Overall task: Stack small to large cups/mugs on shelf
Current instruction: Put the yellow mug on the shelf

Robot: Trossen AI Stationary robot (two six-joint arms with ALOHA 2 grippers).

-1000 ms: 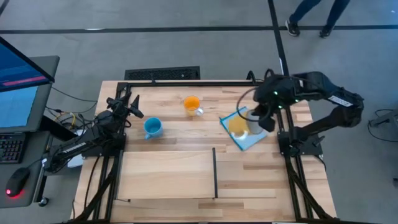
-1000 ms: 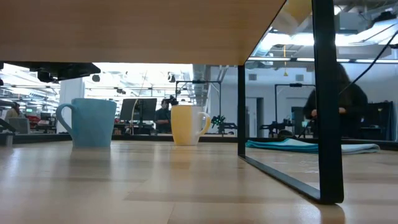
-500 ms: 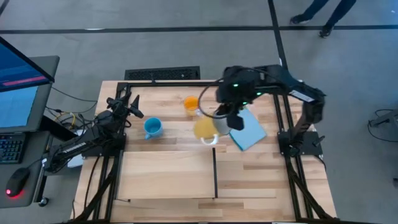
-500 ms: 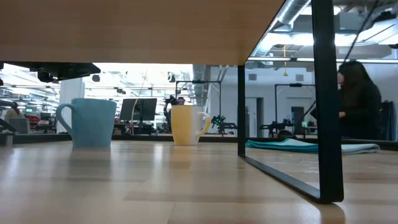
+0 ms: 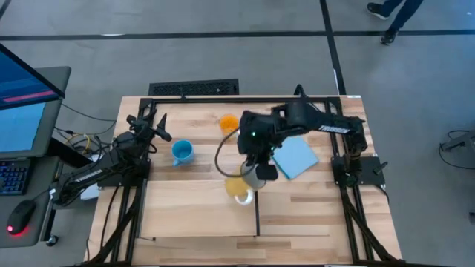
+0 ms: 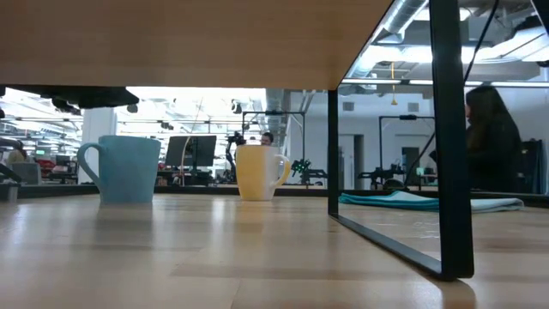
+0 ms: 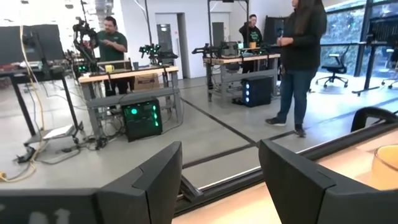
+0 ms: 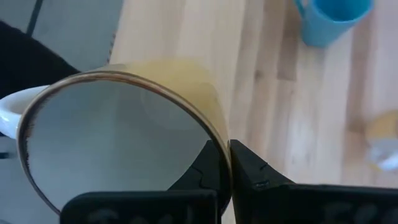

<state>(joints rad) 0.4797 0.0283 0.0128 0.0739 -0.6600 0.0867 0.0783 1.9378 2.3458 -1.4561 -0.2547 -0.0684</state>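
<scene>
My right gripper (image 5: 252, 179) is shut on a cream-yellow mug (image 5: 237, 187) with a white handle (image 5: 245, 197). It holds the mug in the air over the far right corner of the shelf (image 5: 193, 211), a raised wooden board (image 6: 171, 43). A light blue mug (image 5: 181, 152) and an orange mug (image 5: 228, 122) stand on their bases on the table beyond the shelf. My left gripper (image 7: 217, 180) waits at the table's left side, open and level, with nothing between its fingers. My right gripper pinches the mug's wall at the rim (image 8: 214, 134), one finger (image 8: 252, 171) outside and the other inside the mouth. The fingers slant down from above. The mug hangs below them, lifted clear, with its handle (image 8: 7, 118) on the side away from the fingers.
A flat light blue cloth (image 5: 295, 157) lies on the table right of the held mug. The shelf stands on thin black legs (image 6: 450, 137), with a black strip (image 5: 257, 211) along its right edge. People stand in the room beyond the table.
My right gripper, still shut on the cream-yellow mug, has swept from above the blue cloth toward the table's left and near edges. It has rolled a little on the way. The mug has travelled with it, clear of the table, to above the shelf's far right corner.
</scene>
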